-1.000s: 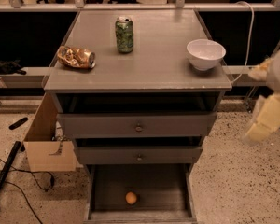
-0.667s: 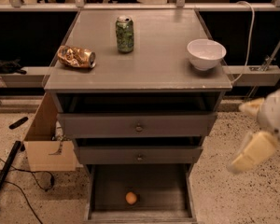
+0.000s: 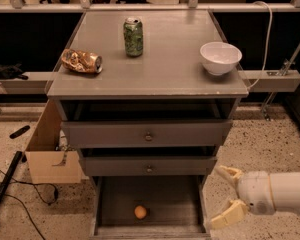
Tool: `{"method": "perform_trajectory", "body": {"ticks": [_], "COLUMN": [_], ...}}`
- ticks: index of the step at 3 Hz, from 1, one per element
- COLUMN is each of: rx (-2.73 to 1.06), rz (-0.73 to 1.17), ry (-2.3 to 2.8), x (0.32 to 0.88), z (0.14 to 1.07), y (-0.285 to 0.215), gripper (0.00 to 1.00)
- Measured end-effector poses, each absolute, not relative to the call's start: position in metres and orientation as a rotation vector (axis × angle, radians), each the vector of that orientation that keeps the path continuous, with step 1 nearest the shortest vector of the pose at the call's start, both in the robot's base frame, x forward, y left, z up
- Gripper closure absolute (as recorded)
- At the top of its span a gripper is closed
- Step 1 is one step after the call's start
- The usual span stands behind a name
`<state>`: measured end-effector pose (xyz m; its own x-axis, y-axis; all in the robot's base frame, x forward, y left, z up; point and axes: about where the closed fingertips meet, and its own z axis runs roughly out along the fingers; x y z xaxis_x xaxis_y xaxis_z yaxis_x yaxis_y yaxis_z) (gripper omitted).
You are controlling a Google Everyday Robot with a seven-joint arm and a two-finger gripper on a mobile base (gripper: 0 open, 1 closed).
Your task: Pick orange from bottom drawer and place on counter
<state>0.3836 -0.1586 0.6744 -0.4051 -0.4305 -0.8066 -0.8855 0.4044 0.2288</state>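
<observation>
The orange (image 3: 140,212) lies on the dark floor of the pulled-out bottom drawer (image 3: 105,204), near its front middle. The grey counter (image 3: 160,69) is the cabinet's flat top. My gripper (image 3: 226,195) is at the lower right, just outside the drawer's right wall, pointing left toward the drawer. Its two cream fingers (image 3: 229,174) are spread apart and hold nothing. It is level with the drawer and well to the right of the orange.
On the counter stand a green can (image 3: 133,36), a shiny crushed can (image 3: 81,61) at the left and a white bowl (image 3: 220,58) at the right edge. Two knobbed drawers (image 3: 148,134) sit above. A cardboard box (image 3: 49,149) and cables are on the left floor.
My gripper has come down from beside the counter's right edge to drawer level and turned leftward. The orange and the counter items have not moved.
</observation>
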Motion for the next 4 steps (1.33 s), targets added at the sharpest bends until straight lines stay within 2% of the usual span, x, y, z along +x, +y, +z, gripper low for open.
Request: {"method": "perform_trajectory", "body": {"ticks": [2,3,4], "rx": [-1.122,-1.132,-1.167], "rz": [0.925,0.938,0.860], "ry": [1.960,1.974,1.991], "x": [0.384,0.385,0.392], "z": [0.653,0.621,0.561], "y": [-0.151,-0.120,-0.082], "gripper": [0.00,0.00,0.00]}}
